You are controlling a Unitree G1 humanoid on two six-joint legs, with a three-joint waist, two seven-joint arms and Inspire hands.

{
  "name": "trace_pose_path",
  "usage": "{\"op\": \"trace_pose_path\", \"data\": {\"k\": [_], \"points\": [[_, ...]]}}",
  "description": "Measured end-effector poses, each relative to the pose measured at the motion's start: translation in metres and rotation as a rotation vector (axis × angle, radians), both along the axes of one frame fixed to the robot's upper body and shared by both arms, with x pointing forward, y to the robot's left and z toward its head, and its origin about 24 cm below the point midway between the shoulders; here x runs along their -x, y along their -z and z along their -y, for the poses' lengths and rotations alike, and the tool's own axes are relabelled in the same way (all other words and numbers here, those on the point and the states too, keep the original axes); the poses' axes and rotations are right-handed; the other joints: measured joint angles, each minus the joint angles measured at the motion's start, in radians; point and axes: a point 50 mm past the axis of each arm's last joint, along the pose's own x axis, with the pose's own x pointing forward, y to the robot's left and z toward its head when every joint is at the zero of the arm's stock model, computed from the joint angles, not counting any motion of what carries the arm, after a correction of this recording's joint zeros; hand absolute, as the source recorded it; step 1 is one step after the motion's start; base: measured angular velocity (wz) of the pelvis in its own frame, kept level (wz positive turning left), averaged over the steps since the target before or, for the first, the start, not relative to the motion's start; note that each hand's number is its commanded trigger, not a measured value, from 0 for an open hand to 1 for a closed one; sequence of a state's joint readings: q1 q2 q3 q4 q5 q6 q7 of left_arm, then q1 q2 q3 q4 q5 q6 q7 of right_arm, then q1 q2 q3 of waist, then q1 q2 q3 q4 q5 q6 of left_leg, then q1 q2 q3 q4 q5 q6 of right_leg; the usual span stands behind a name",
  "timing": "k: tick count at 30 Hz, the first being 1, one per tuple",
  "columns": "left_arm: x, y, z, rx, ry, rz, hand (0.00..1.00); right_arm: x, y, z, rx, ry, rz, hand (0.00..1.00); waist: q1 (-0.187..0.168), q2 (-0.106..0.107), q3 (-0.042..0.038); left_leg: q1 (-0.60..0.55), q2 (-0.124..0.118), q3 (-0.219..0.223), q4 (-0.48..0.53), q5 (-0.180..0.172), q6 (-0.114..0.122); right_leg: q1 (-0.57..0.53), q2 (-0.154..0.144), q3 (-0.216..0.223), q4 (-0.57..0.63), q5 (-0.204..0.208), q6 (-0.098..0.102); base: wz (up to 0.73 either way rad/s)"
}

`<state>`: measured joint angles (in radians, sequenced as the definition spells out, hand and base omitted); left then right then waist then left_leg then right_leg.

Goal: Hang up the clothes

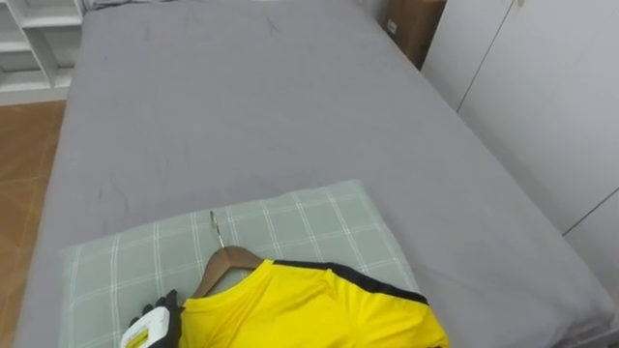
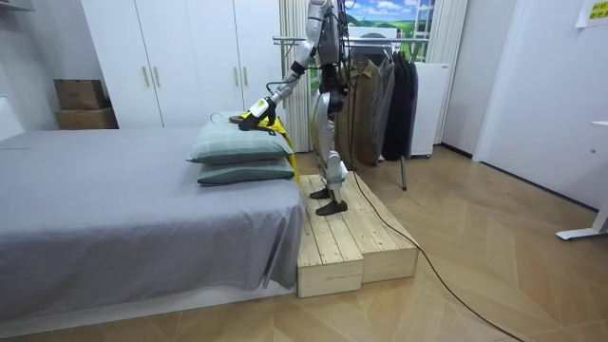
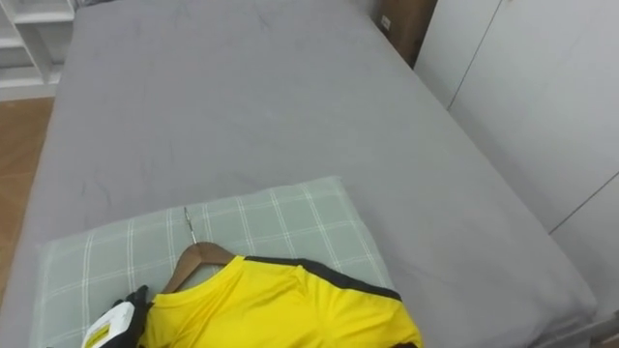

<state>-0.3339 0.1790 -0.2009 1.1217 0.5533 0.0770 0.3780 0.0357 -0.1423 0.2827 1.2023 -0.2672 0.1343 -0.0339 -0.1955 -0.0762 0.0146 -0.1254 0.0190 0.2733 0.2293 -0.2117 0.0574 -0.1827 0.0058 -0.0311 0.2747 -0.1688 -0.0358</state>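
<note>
The robot stands on a low wooden platform [image 2: 353, 242] at the foot of a bed [image 1: 271, 116] covered in a grey sheet, leaning towards it with its left arm stretched out over two stacked pillows. The yellow shirt [image 1: 309, 309], trimmed in black along the shoulder, lies on the upper, pale green checked pillow [image 1: 309, 217]. It is already threaded on a wooden hanger [image 1: 224, 261], whose metal hook [image 1: 216, 230] lies flat on the pillow and points up the bed. In the room view part of the shirt hangs down past the darker lower pillow [image 2: 242, 174]. The left hand [image 1: 160, 319] rests at the shirt's shoulder beside the hanger's arm; its fingers meet the cloth edge, and whether they grip it cannot be told. Behind the robot, a clothes rack [image 2: 375, 43] carries dark garments [image 2: 380, 95]. White wardrobes [image 2: 180, 57] stand along the wall, with cardboard boxes [image 2: 81, 103] beside them. A yellow notice [image 2: 594, 11] is on the wall at the room view's right, its writing too small to read, and no print can be made out on the shirt.
</note>
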Motion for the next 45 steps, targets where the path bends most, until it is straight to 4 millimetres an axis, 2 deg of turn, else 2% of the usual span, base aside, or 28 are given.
{"op": "trace_pose_path", "data": {"k": [11, 15, 17, 20, 24, 27, 32, 45], "points": [[-0.013, -0.007, -0.001, -0.015, 0.007, -0.017, 0.00, 0.004, 0.000, 0.001, 0.009, 0.006, -0.002, 0.00, 0.005, -0.001, -0.0009, -0.034, 0.008, 0.001, 0.025, 0.000, 0.000, -0.023, 0.003, -0.003, 0.003, 0.007, -0.006, 0.00], [-0.020, -0.012, -0.002, -0.015, 0.007, -0.019, 0.00, -0.004, -0.001, 0.000, 0.013, 0.000, 0.018, 0.00, 0.004, 0.001, 0.0008, -0.051, 0.010, 0.002, 0.031, 0.000, 0.000, -0.037, 0.004, -0.002, 0.007, 0.012, -0.006, 0.00], [-0.024, -0.014, -0.003, -0.020, 0.004, -0.018, 0.00, -0.009, -0.002, 0.000, 0.016, -0.006, 0.031, 0.00, 0.005, 0.004, 0.0050, -0.062, 0.011, 0.004, 0.037, 0.001, 0.001, -0.051, 0.004, 0.000, 0.017, 0.014, -0.007, -0.03], [-0.028, -0.017, -0.003, -0.023, 0.005, -0.010, 0.00, -0.019, -0.003, 0.000, 0.019, -0.024, 0.057, 0.00, 0.006, 0.007, 0.0071, -0.079, 0.012, 0.012, 0.045, 0.003, 0.003, -0.076, 0.003, 0.004, 0.032, 0.014, -0.007, -0.06], [-0.031, -0.020, -0.004, -0.021, 0.000, 0.003, 1.00, -0.031, -0.006, -0.001, 0.030, -0.037, 0.095, 0.00, 0.006, 0.011, 0.0098, -0.102, 0.015, 0.016, 0.051, 0.004, 0.003, -0.101, 0.004, 0.004, 0.040, 0.016, -0.009, -0.02], [-0.033, -0.022, -0.006, -0.025, -0.009, 0.017, 1.00, -0.034, -0.007, -0.001, 0.036, -0.036, 0.106, 0.00, 0.006, 0.010, 0.0107, -0.118, 0.019, 0.016, 0.064, 0.003, 0.003, -0.113, 0.006, 0.004, 0.048, 0.017, -0.011, 0.00], [-0.045, -0.038, -0.020, -0.071, -0.025, 0.074, 1.00, -0.036, -0.007, -0.001, 0.040, -0.032, 0.118, 0.00, 0.006, 0.015, 0.0171, -0.125, 0.020, 0.020, 0.072, 0.003, 0.003, -0.120, 0.006, 0.004, 0.052, 0.016, -0.011, 0.00], [-0.044, -0.037, -0.022, -0.068, -0.038, 0.060, 1.00, -0.039, -0.008, -0.002, 0.025, 0.001, 0.141, 0.00, 0.005, 0.011, 0.0189, -0.133, 0.019, 0.028, 0.074, 0.003, 0.003, -0.132, 0.006, 0.012, 0.052, 0.016, -0.011, -0.01]]}}
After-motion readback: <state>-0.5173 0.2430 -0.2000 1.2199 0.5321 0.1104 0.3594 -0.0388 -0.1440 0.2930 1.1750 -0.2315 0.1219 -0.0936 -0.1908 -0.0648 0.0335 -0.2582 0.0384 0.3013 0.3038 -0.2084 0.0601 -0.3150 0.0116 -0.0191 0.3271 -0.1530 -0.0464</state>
